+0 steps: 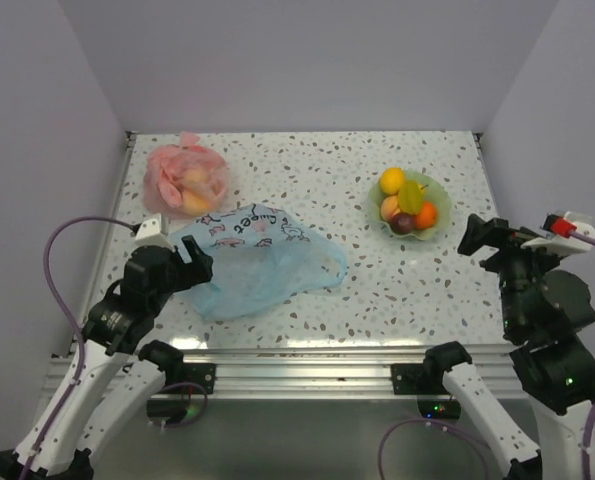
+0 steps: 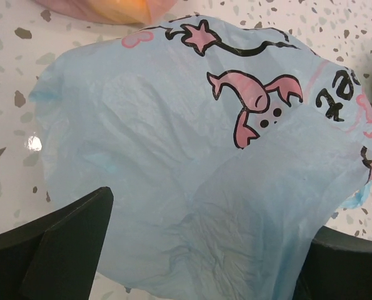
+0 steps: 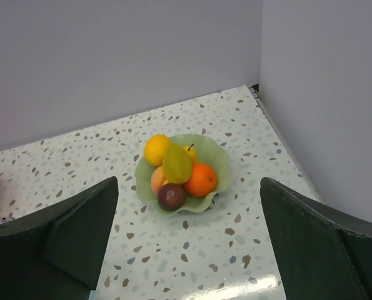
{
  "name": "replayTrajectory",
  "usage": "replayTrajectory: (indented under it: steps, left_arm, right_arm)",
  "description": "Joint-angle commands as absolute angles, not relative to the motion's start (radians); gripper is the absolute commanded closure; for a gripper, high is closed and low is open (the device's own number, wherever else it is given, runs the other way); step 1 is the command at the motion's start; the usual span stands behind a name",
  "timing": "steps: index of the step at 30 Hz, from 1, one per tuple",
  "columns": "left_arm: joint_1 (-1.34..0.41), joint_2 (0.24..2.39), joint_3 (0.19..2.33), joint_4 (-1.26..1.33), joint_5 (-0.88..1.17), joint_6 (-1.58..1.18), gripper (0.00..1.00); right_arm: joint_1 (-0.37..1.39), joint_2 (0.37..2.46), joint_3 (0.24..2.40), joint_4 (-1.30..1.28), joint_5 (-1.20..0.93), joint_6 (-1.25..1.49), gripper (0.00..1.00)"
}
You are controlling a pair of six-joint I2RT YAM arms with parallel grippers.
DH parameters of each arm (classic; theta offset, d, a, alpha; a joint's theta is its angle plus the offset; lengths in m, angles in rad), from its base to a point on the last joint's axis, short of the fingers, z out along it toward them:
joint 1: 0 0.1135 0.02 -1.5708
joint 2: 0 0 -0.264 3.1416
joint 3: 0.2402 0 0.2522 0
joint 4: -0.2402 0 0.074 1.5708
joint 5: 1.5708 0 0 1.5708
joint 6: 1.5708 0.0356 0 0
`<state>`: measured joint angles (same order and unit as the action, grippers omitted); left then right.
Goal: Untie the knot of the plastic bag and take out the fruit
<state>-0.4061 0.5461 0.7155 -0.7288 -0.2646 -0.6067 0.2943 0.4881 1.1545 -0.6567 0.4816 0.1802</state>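
Note:
The light-blue plastic bag [image 1: 262,262] is slack and partly raised off the table, its white printed band facing up. It fills the left wrist view [image 2: 192,156]. The fruit [image 1: 407,203] sits apart from it in a green bowl [image 1: 439,190]: yellow, yellow-green, orange, peach and dark purple pieces, also in the right wrist view [image 3: 176,172]. My left gripper [image 1: 182,262] is open at the bag's left end, and the plastic is draped over one of its wide-apart fingers [image 2: 207,250]. My right gripper [image 1: 482,237] is open and empty, right of the bowl [image 3: 189,237].
A pink-red translucent bag [image 1: 185,180] with orange-yellow fruit inside sits at the back left, just beyond the blue bag; its edge shows in the left wrist view [image 2: 110,7]. Walls close the table at the back and both sides.

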Motion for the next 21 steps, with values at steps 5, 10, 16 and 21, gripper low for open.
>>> replayTrajectory:
  steps: [5,10,16,21]
  left_arm:
    - [-0.403,0.451,0.836,-0.793,-0.226,-0.532,0.0]
    - [-0.403,0.425,0.859,-0.84,-0.18,-0.492,0.0]
    - [-0.403,0.469,0.827,-0.805,-0.035,-0.437,0.0]
    - [-0.405,0.534,0.827,-0.717,0.084,-0.376,0.0]
  right_arm:
    - [0.296,0.387,1.192,-0.748,0.559,0.158,0.01]
    - [0.298,0.405,1.206,-0.808,0.415,0.13,0.01]
    - [0.296,0.534,1.166,-0.784,-0.151,0.106,0.01]
    - [0.298,0.693,1.079,-0.71,-0.512,0.117,0.01]
